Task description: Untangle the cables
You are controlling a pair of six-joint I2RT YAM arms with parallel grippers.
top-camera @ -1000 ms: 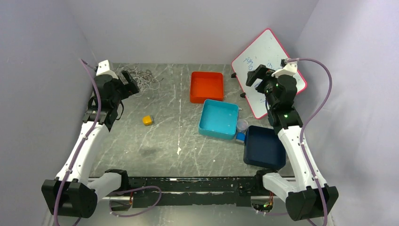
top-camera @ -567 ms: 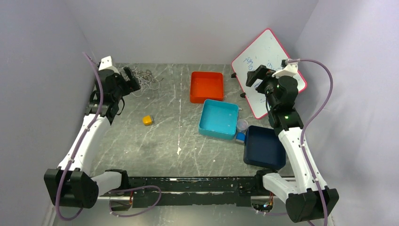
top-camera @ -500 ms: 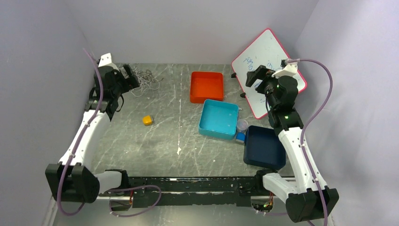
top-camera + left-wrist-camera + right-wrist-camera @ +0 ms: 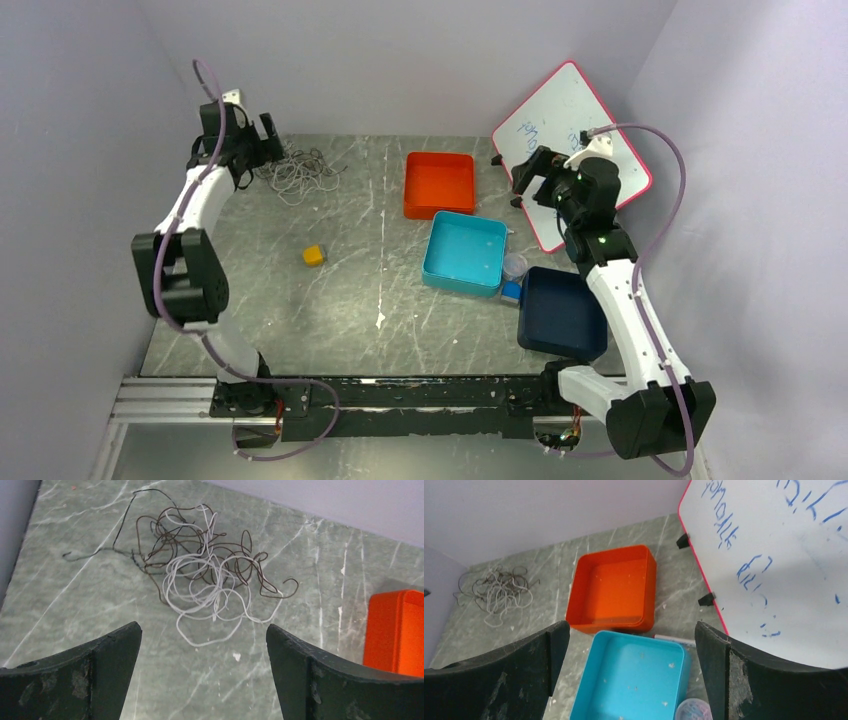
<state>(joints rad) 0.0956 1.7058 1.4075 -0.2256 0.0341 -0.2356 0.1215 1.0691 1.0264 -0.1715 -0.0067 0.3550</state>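
Cables (image 4: 207,587): white and dark strands tangled in one heap at the far-left corner of the bench (image 4: 350,290). Left hand (image 4: 266,138) hovers near them, spread wide, holding nothing. Right hand (image 4: 530,172), by the whiteboard (image 4: 570,120), likewise spread wide, holding nothing.

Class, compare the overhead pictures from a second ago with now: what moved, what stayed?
The left gripper reached back into the far-left corner, beside the cables, open and holding nothing. The right gripper shifted slightly left, also open. The cables, orange tray and yellow block stayed put.
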